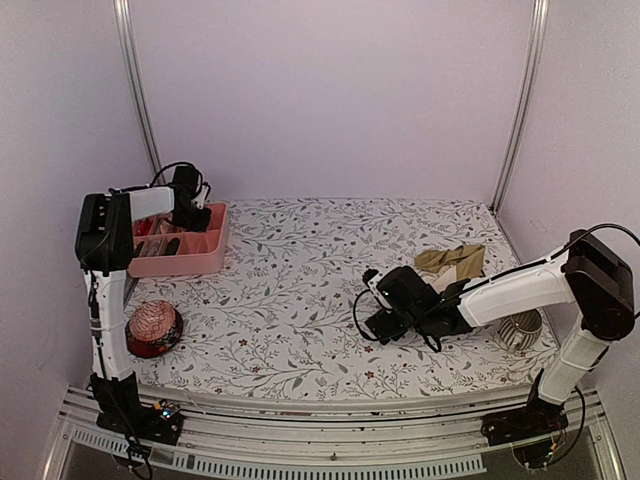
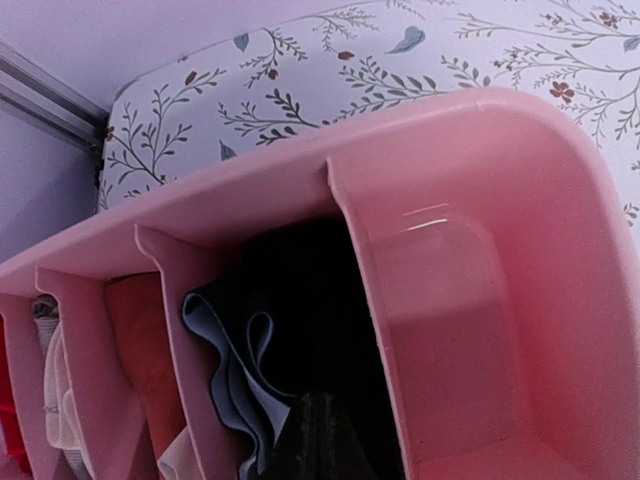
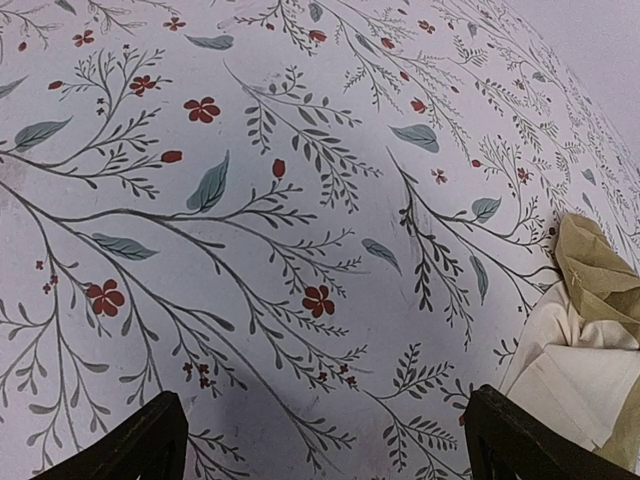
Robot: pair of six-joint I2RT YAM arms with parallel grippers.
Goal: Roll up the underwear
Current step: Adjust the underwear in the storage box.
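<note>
**Left wrist view: down in the tray slot with the black pair**

At 10 o'clock on the table, the left gripper (image 1: 192,213) is lowered into the pink tray (image 1: 205,263). Its fingers are pressed together. The black underwear (image 2: 300,330) sits bunched in the slot second from the right, a pale fold showing at its 9 o'clock side. Whether any cloth is caught between the fingers cannot be seen. The slot at 3 o'clock of it is bare.

The tan underwear (image 1: 450,262) lies crumpled at 3 o'clock on the flowered table (image 1: 300,260), well apart from the tray. The right gripper (image 3: 330,450) hangs near it with fingers spread wide over bare cloth-pattern, the garment off at its 3 o'clock.

The step looks like work on the black pair inside its slot. To do it well:
- Move straight up or down, parallel to the dividers, so the light tray is not dragged or tipped.
- Take a thick bunch, not one layer, or soft cloth will slip free.
- Keep clear of the neighbouring slot's contents.
- Leave the right arm parked until the left is clear.
</note>
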